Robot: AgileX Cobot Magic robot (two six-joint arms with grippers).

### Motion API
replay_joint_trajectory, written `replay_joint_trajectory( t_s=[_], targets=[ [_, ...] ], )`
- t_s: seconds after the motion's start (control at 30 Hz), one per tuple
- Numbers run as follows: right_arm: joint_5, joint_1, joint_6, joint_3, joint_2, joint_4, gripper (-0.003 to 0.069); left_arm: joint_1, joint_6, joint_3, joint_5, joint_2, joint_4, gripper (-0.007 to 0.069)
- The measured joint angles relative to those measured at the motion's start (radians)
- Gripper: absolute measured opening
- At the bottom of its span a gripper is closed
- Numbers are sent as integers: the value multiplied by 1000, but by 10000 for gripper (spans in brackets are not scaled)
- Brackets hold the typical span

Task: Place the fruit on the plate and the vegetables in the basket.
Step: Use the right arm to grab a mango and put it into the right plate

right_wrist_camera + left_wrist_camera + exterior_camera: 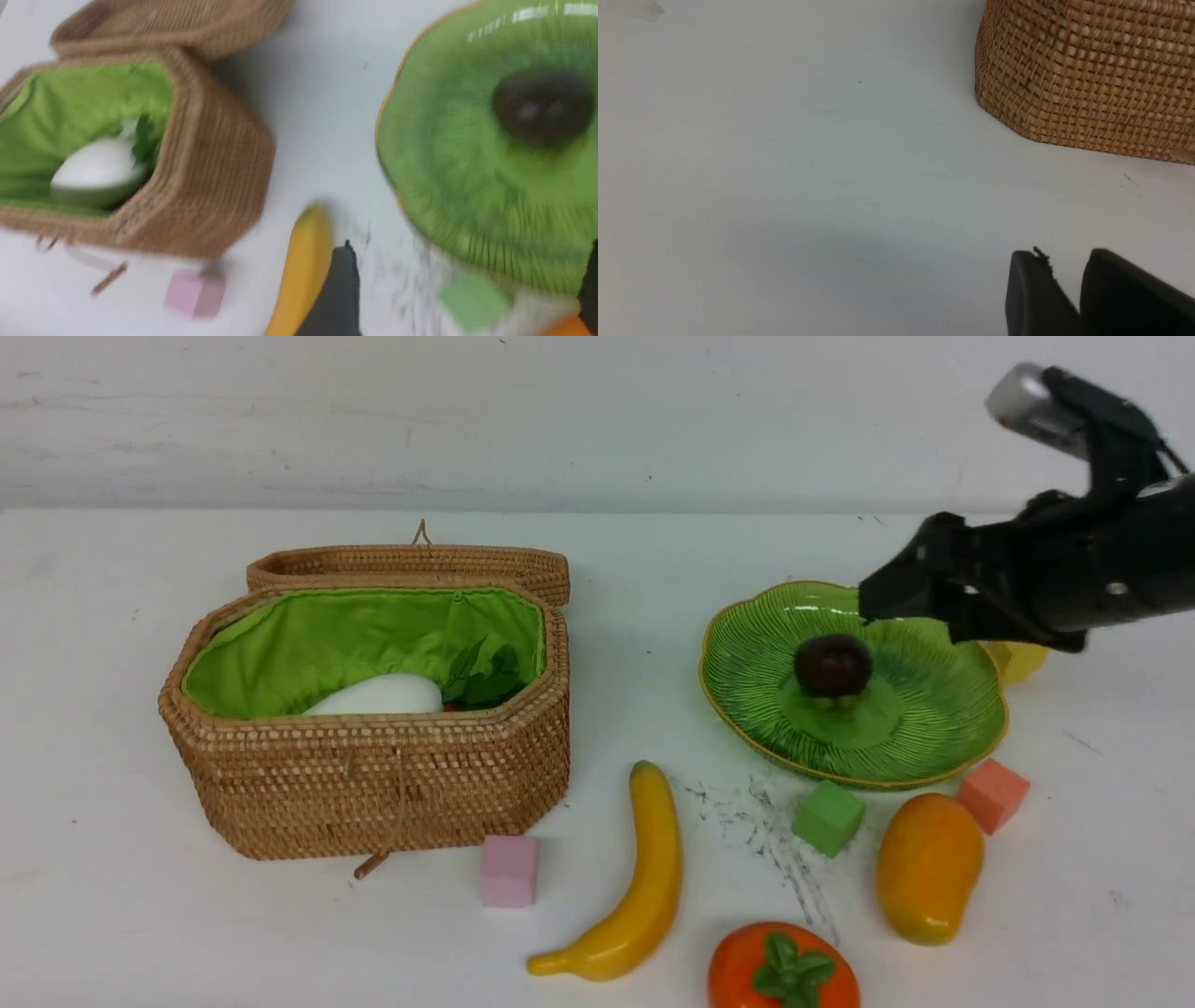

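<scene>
While the task is judged to be roughly half done, three of the four fruits are left on the worktop [140,915]: the banana [644,877], the mango [929,866] and the orange-red fruit with the leafy top [782,975], all lined up near the front edge. Only the small dark purple fruit [832,665] is seen resting in the middle of the plate [934,719]. In the basket [373,784], whose lid [411,565] is folded back, the white eggplant [378,695] is seen lying against the lining, with a bunch of green leaves [484,674] just beside it, taken to belong to the small red vegetable. The long purple eggplant cannot be found in any view, and it may be hidden lower in the basket. Counted up, there are one plate, one basket, four fruits, two visible vegetables, and four foam cubes that are no part of the sorting: pink [509,870], green [828,817], salmon [993,794] and a yellow one [1019,660] half hidden behind the right arm. The right pincer [878,599] is held wide apart and empty above the worktop in front of the plate. The left pincer [1071,275] is kept low beside the basket's outer wall, its fingers slightly apart with nothing between them.
</scene>
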Motion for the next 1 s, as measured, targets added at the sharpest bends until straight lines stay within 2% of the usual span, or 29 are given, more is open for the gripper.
replay_joint_trajectory(
  t_s=[0.1,0.23,0.37,0.6,0.8,1.0],
  targets=[
    [109,0,154,19,-75,-136,638,0,0,0,0,0,0,167],
    [182,0,331,118,-152,-255,624,0,0,0,0,0,0,169],
    [192,0,462,199,-170,-265,599,0,0,0,0,0,0,171],
    [143,0,495,227,-153,-263,587,0,0,0,0,0,0,176],
    [112,3,498,228,-88,-152,587,0,0,0,0,0,0,186],
    [45,80,486,228,-17,-118,587,0,0,0,0,0,0,190]
  ],
)
